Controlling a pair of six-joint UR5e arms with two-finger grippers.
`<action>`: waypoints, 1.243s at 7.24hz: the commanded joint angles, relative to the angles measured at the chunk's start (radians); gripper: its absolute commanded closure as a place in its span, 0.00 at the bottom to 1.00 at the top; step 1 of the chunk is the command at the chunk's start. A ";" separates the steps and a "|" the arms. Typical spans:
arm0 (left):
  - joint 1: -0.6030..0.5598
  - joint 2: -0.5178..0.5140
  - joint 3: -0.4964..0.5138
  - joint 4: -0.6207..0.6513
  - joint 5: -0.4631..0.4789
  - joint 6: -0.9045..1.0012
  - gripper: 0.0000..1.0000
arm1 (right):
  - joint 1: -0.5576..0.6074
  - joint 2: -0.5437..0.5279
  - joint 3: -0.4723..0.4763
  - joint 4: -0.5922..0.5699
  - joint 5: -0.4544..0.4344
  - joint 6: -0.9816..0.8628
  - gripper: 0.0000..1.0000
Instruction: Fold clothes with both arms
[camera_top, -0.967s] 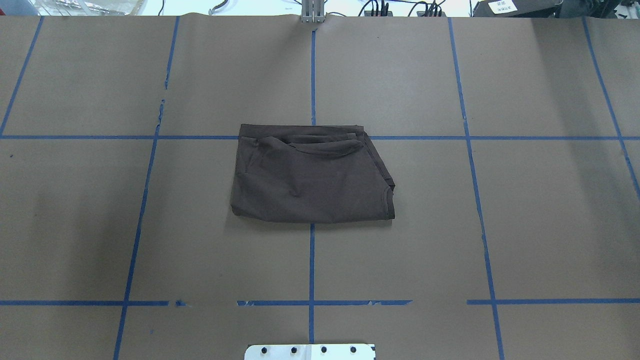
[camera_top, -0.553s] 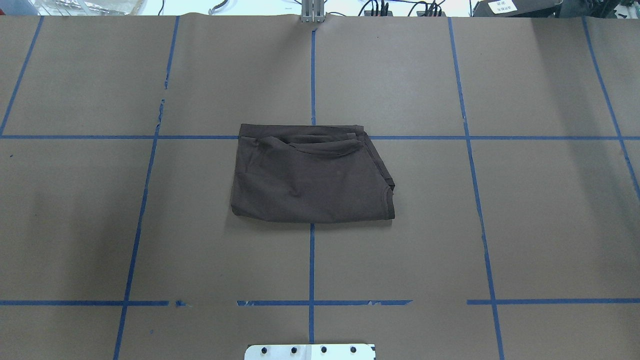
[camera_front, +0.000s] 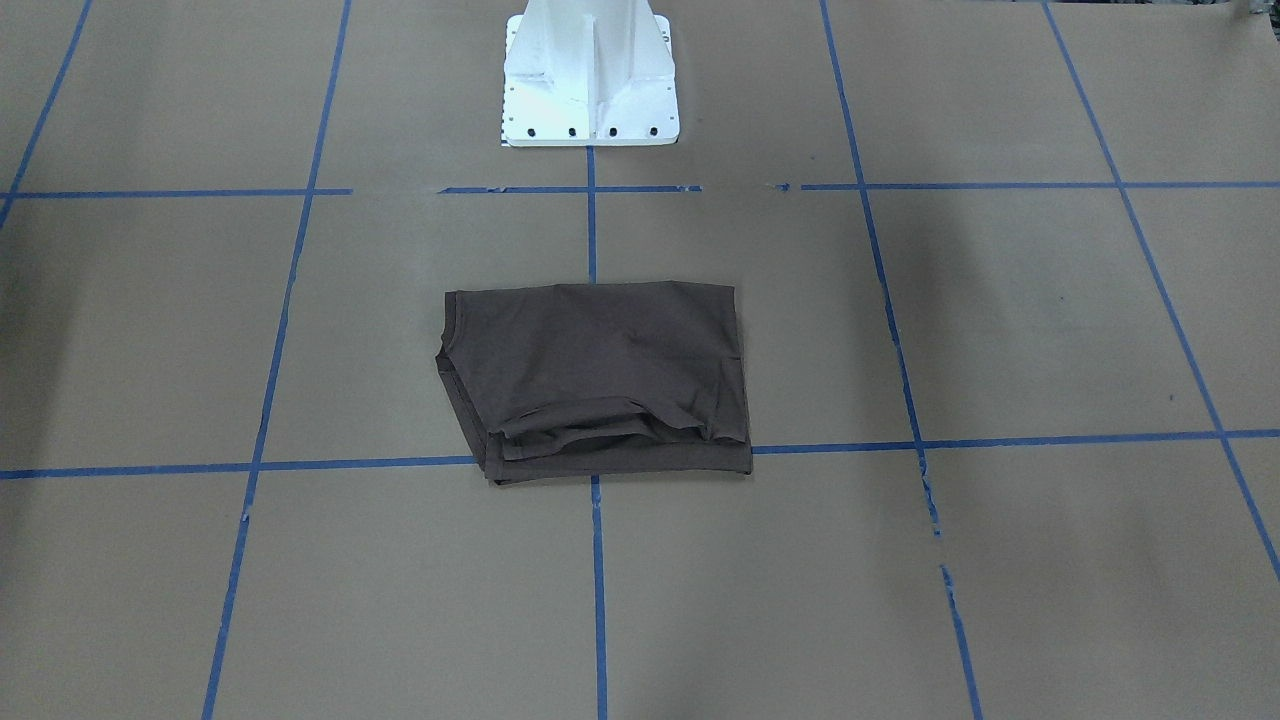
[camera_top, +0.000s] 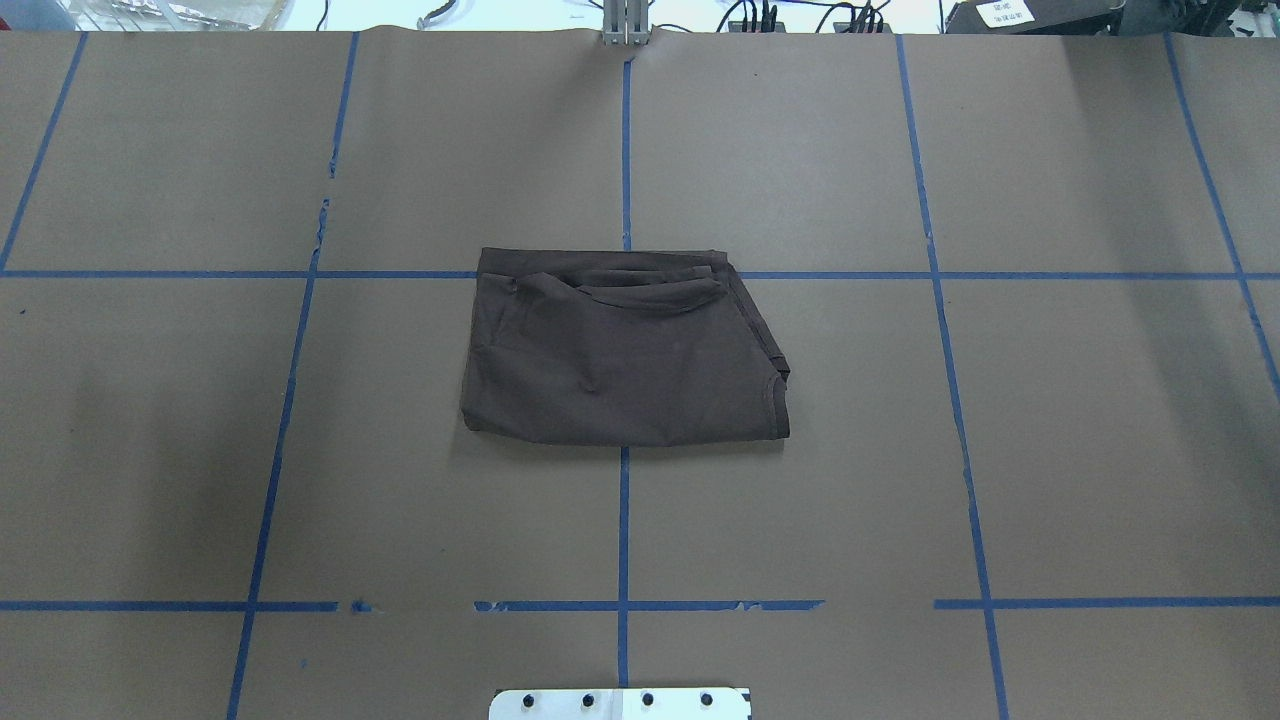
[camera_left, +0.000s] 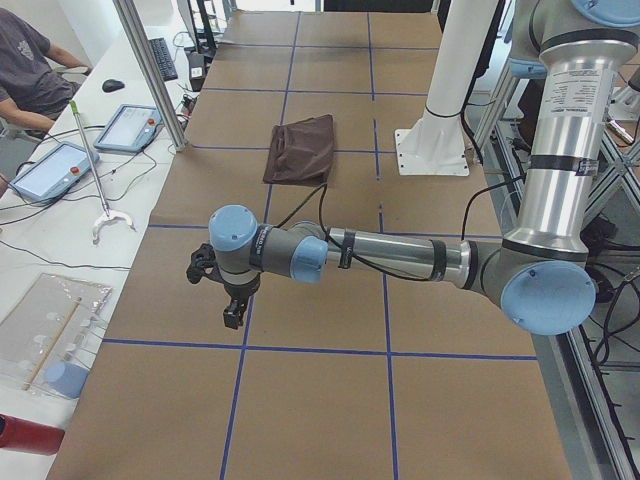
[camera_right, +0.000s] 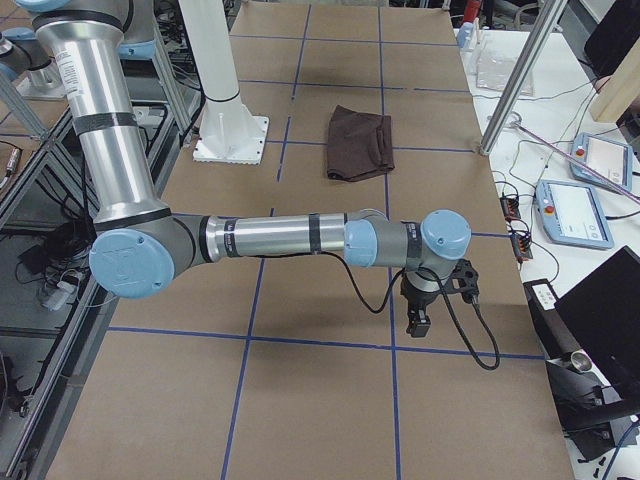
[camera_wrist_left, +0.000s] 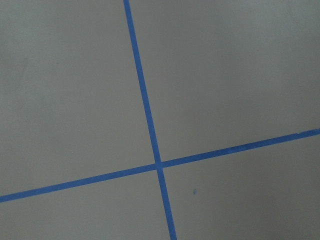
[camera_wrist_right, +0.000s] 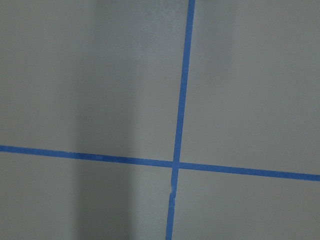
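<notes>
The dark grey-brown T-shirt (camera_top: 620, 360) lies folded into a compact rectangle at the table's middle, also seen in the front-facing view (camera_front: 600, 380) and the side views (camera_left: 300, 150) (camera_right: 360, 143). Nothing holds it. My left gripper (camera_left: 232, 315) hangs over bare paper far off at the table's left end, seen only in the exterior left view. My right gripper (camera_right: 417, 322) hangs over bare paper at the right end, seen only in the exterior right view. I cannot tell whether either is open or shut. Both wrist views show only brown paper and blue tape.
The white base bracket (camera_front: 590, 80) stands behind the shirt at the robot's side. Blue tape lines (camera_top: 623, 520) grid the brown paper. A side table with teach pendants (camera_left: 128, 128) (camera_right: 575, 210) and metal posts (camera_left: 150, 70) runs along the far edge, with a seated person (camera_left: 25, 60).
</notes>
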 joint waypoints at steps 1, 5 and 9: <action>0.010 0.011 -0.010 0.016 0.000 0.002 0.00 | -0.031 -0.020 0.054 -0.007 -0.048 0.003 0.00; 0.009 0.012 -0.051 0.133 -0.003 0.008 0.00 | -0.037 -0.020 0.052 -0.004 -0.041 0.004 0.00; -0.033 0.017 -0.066 0.214 -0.014 0.137 0.00 | -0.037 -0.021 0.043 -0.004 -0.040 0.004 0.00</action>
